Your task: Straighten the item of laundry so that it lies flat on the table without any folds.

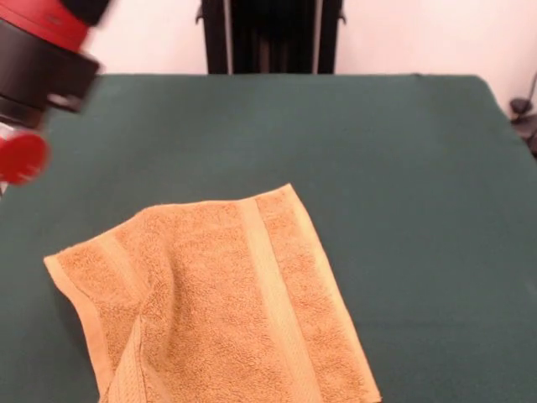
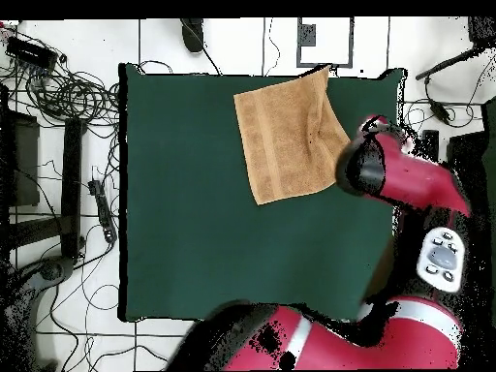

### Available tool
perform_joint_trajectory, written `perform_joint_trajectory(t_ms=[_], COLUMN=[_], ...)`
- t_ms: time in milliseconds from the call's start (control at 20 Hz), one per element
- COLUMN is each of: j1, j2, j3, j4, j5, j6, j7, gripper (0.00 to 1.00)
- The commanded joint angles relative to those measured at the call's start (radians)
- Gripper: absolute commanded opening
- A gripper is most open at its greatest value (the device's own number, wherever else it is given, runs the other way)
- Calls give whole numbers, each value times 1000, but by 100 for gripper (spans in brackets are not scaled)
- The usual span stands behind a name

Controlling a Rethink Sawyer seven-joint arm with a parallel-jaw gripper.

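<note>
The orange-tan towel (image 1: 226, 302) lies on the green table (image 1: 403, 168) at the near middle-left of the front view, turned at an angle. One paler band (image 1: 273, 294) runs straight across it. Its left part is rumpled, with a raised crease (image 1: 155, 311) and a bent left edge. In the overhead view the towel (image 2: 286, 136) lies by the table's top edge, one corner at that edge. The arm's red and black end (image 1: 38, 75) hangs above the table's left side, left of the towel. Overhead it (image 2: 366, 163) stands just right of the towel and covers the gripper.
The black pedestal (image 1: 268, 34) stands behind the table's far edge. In the overhead view the red arm (image 2: 320, 344) crosses the table's bottom right corner. Cables (image 2: 58, 92) lie on the floor to the left. A grey button panel (image 2: 441, 257) sits on the right.
</note>
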Motion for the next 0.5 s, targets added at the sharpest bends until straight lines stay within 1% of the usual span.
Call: perform_joint_trajectory(t_ms=[50,100,200,250,350,400,450,500], j1=[-80,-93,-156,-201,-339,-377,-415,-411], j2=[-79,-85,-106,-115,-125,-123,-120,-123], j3=[224,247,353,422,628,684,740,737], j4=[155,172,221,254,344,367,385,380], j5=[-67,-67,-70,-53,7,41,45,42], j6=[50,53,65,99,197,260,280,301], j7=[-74,-76,-108,-126,-186,-197,-214,-211], gripper=[100,100,100,100,100,100,100,100])
